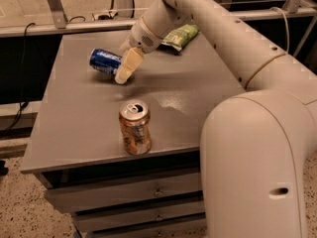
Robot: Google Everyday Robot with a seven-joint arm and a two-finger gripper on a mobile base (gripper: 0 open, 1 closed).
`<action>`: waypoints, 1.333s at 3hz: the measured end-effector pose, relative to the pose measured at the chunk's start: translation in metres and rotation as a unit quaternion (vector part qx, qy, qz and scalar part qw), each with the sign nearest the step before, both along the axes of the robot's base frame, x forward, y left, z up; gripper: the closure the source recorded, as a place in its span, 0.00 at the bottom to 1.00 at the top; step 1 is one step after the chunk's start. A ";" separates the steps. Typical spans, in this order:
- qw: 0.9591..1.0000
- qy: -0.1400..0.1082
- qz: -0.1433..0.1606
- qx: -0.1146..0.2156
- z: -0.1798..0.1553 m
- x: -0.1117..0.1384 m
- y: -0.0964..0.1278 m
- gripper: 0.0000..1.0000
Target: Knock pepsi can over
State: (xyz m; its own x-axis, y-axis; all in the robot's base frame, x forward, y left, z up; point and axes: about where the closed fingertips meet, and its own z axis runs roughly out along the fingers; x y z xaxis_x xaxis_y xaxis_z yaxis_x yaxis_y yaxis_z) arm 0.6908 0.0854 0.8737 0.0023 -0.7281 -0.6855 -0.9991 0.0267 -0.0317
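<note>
One camera, high and close beside the arm [257, 148] filling the lower right, looks down across the table [74, 133]; the gripper [123, 75] sits upper left of centre.

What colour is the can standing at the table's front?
The standing can is orange-gold, camera view; the hand is at the pepsi can behind it.
</note>
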 end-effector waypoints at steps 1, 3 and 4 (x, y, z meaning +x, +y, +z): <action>1.000 0.000 0.001 0.000 0.000 0.000 0.000 0.00; 0.999 -0.013 -0.013 0.027 0.009 -0.004 -0.007 0.00; 0.996 -0.049 -0.038 0.069 0.032 -0.009 -0.033 0.00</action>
